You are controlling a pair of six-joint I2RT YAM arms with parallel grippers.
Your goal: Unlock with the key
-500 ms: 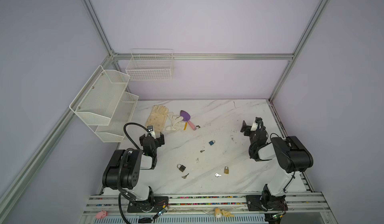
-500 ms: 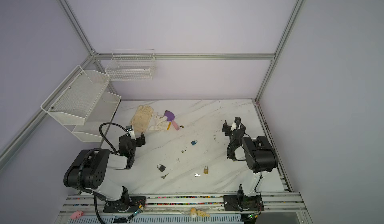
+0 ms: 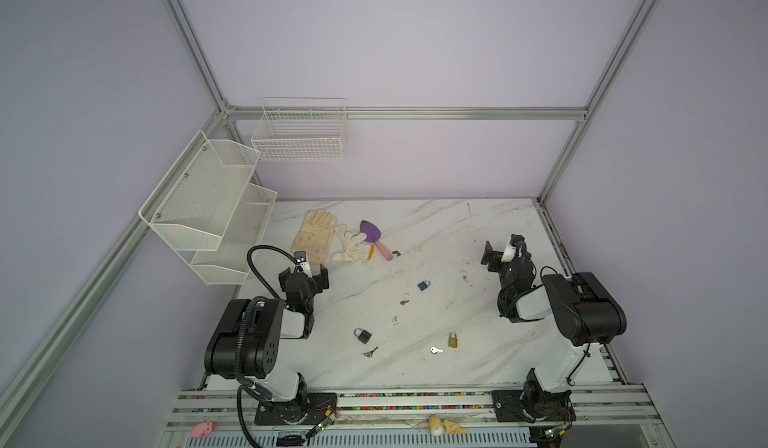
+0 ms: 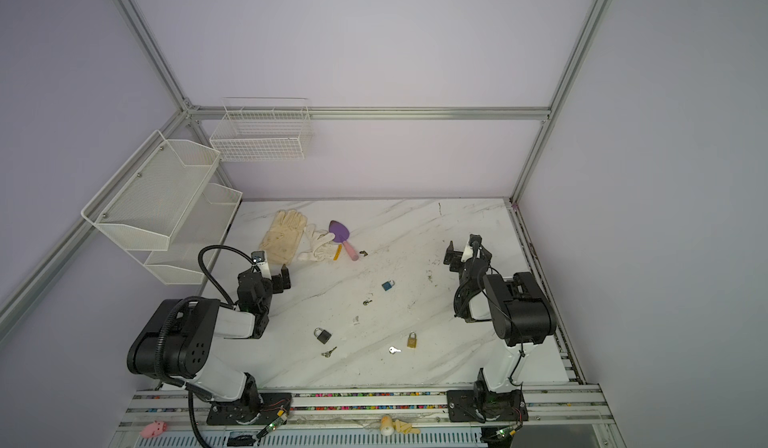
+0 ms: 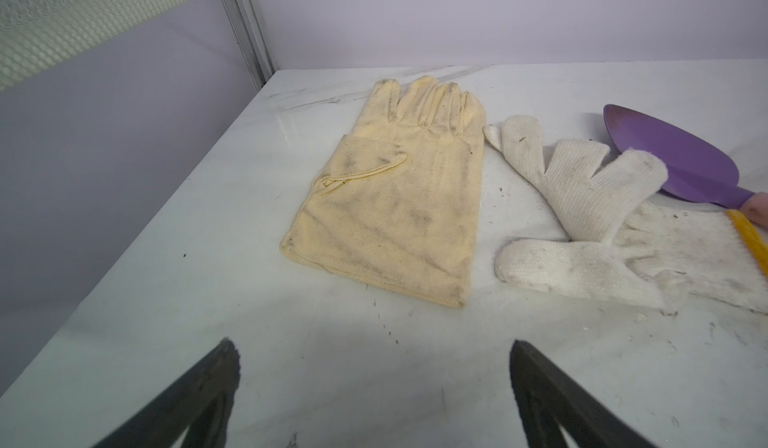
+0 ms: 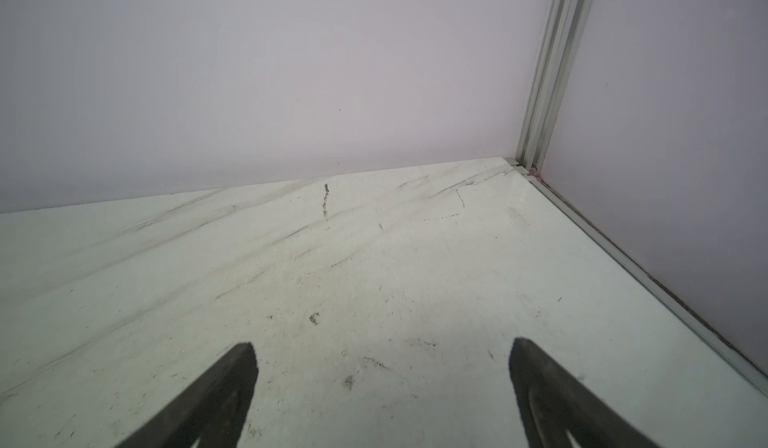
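While the silver key (image 3: 435,349) lies just beside the brass padlock (image 3: 453,340) near the tabletop (image 3: 436,226) front edge, the black padlock (image 3: 363,336) and blue padlock (image 3: 423,285) sit apart mid-table; the left gripper (image 3: 304,277) and right gripper (image 3: 502,250) are spread wide and empty near the side edges.

No visible change, left gripper (image 3: 304,277) and right gripper (image 3: 503,251) at matching spots in the frame, jaws equally spread

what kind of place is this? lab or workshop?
Probably a lab robot cell, not a workshop. Plain lilac panels in an aluminium frame box in a marble-look tabletop; left arm and right arm are bolted to a front rail; a black padlock and silver key lie as props.
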